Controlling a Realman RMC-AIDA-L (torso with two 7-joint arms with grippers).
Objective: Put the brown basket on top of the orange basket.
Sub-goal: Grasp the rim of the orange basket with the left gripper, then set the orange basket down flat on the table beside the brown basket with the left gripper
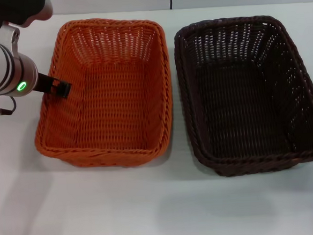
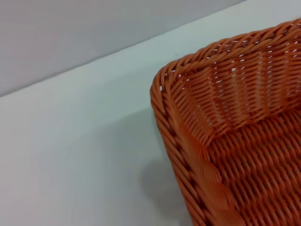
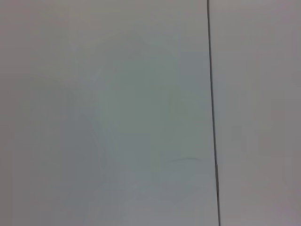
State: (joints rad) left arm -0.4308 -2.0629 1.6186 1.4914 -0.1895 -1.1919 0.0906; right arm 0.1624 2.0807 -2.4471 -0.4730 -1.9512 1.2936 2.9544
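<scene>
Brown basket (image 1: pixel 251 94) sits nearest, on the table's right side, beside orange basket (image 1: pixel 109 91), not touching. Looks light, stiff, open-weave; you'd take it by the braided rim. Left gripper (image 1: pixel 63 89) at orange's left rim, fingers: can't tell. Right arm's out of sight.

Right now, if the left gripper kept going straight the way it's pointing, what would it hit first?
The left gripper points toward the robot's right, at the left rim of the orange basket. It would likely meet that rim or the inner wall first, though its height above the rim is unclear.
</scene>
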